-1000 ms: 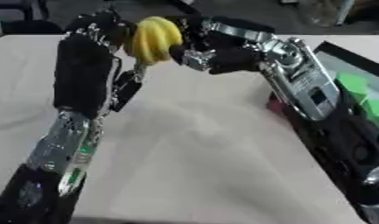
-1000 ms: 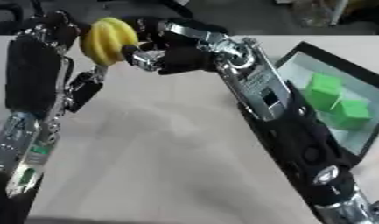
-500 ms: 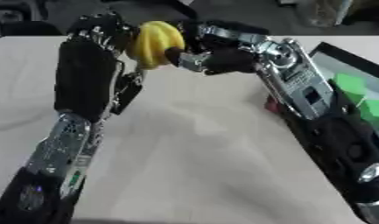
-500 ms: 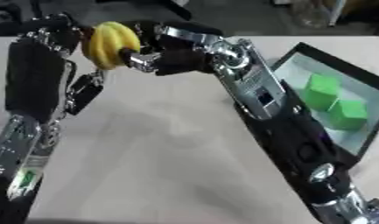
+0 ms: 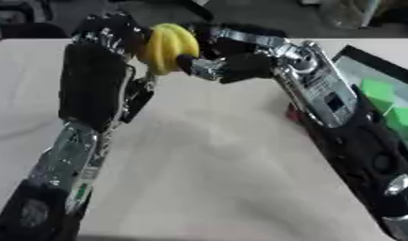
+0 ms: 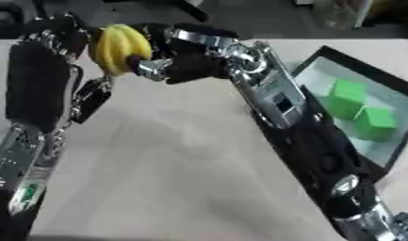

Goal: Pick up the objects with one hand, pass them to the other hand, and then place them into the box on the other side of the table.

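Your left hand (image 5: 108,37) is raised above the far part of the table (image 5: 215,164), fingers curled against the back of the yellow banana bunch (image 5: 168,47), so it appears to have hold of the fruit. Your right hand (image 5: 219,63) meets the bunch from the other side, its fingers bent in around the fruit's lower right edge. Whether that second grip is fully closed you cannot tell from here. Both hands touch the bananas, which hang in the air between them, well clear of the cloth.

You are in the middle of the pass, at the point where one hand gives the fruit to the other. The box (image 6: 318,59) lies to the right of the bananas, beyond your right forearm, with two green blocks (image 6: 359,110) already resting inside.

Next, by my reading, make sure the right hand's fingers wrap the bunch before the left lets go. Then swing the right arm toward the box and set the bananas down beside the blocks.
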